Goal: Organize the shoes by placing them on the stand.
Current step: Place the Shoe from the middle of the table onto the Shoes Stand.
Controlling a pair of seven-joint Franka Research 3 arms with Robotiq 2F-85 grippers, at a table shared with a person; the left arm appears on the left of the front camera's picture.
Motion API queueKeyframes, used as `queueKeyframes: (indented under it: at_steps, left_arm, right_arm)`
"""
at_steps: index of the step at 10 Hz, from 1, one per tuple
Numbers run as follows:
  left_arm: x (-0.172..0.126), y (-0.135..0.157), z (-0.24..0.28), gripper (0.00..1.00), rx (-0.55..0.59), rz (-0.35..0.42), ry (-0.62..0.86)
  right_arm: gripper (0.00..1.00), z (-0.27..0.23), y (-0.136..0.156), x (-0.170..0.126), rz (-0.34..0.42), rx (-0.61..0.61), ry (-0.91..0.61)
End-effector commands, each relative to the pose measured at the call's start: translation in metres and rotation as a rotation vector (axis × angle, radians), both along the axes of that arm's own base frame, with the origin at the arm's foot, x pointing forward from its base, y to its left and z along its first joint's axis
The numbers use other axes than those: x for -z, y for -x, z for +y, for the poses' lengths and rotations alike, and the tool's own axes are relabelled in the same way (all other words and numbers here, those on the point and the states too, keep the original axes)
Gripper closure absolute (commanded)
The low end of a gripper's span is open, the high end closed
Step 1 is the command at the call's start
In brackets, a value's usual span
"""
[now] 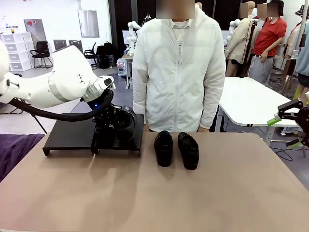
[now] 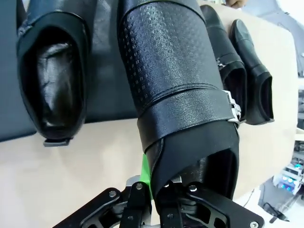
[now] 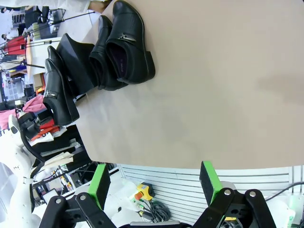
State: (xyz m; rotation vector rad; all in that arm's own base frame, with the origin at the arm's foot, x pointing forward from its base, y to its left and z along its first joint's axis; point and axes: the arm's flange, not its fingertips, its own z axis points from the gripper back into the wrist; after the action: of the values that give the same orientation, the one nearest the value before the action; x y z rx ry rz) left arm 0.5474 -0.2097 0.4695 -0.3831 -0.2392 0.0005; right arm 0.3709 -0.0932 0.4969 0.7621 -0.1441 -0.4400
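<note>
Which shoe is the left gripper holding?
The shoe at the stand's front edge, its heel rim pinched in the left gripper. A second shoe sits on the stand beside it; the other pair stands on the table.

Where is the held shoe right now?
The held shoe is in the left gripper, over the stand's right panel in the front view, beside another shoe set there.

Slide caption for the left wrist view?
Left gripper grips a shoe by its heel rim over the stand, beside a placed shoe; two more shoes wait on the table.
</note>
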Motion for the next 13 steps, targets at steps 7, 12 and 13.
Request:
queueKeyframes:
  at_steps: [7,12,13]
  left_arm:
    - [0.008,-0.032,-0.009,1.00,0.125,-0.186,-0.143]
    - [0.019,-0.047,-0.021,1.00,0.016,-0.300,-0.172]
    - [0.021,-0.049,-0.022,1.00,0.000,-0.293,-0.170]
  right_arm:
    - [0.00,-0.001,-0.001,-0.003,0.001,-0.014,-0.001]
    - [0.00,-0.001,-0.001,-0.003,0.001,-0.014,-0.001]
    - [0.00,-0.001,-0.001,-0.003,0.001,-0.014,-0.001]
